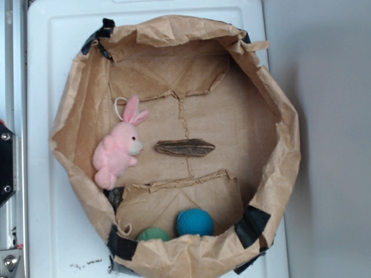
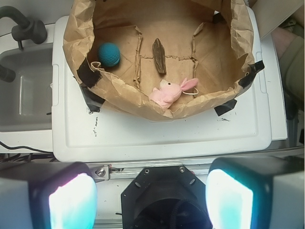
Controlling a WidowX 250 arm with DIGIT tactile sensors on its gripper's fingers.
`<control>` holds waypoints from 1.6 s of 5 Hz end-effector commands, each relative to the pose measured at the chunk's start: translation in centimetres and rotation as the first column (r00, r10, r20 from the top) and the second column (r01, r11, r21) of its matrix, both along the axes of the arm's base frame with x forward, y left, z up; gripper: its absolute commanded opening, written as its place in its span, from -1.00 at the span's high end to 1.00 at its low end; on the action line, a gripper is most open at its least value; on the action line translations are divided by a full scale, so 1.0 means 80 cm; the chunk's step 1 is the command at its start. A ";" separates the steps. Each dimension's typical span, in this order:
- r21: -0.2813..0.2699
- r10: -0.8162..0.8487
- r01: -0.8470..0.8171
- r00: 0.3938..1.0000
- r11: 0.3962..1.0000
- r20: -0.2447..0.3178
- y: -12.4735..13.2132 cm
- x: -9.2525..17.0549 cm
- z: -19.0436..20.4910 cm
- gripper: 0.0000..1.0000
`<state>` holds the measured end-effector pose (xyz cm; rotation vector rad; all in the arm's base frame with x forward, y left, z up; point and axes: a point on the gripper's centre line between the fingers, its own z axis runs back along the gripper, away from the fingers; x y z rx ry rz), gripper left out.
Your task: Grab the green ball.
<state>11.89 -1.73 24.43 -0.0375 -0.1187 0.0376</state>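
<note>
Ball, green [image 1: 153, 234]: small, matte, tucked low in a corner of a crumpled brown paper bag [image 1: 87, 110] with its sides rolled down, pressed close to the wall and partly hidden by the rim in the exterior view; the wrist view does not show it at all, the bag wall covering that corner. Just beside it, near enough to touch or nearly so, sits a larger teal ball [image 1: 195, 222]. Further in: a dark flat piece of wood [image 1: 185, 147] mid-floor, and a pink toy rabbit [image 1: 119, 152] leaning on the adjacent wall. Black tape [image 1: 253, 224] patches the bag, which rests on a white surface [image 1: 46, 69]. Gripper [image 2: 150, 195]: spread wide, empty, well apart from the bag, outside its rim. Risks, as judged: closing on the teal ball by mistake, given their closeness; fingers catching the paper rim or folding the wall over the green ball; ball rolling away when nudged. Writing, labels, brands: none legible anywhere.
</note>
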 end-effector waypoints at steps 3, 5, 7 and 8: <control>0.003 0.138 -0.138 0.990 0.990 0.004 -0.034 0.091 -0.007 -1.00; -0.012 0.145 -0.144 0.989 0.989 0.041 -0.031 0.143 -0.038 -1.00; 0.015 0.057 -0.058 0.997 0.998 0.057 -0.005 0.191 -0.104 -1.00; 0.015 0.057 -0.058 0.997 0.998 0.057 -0.005 0.191 -0.104 -1.00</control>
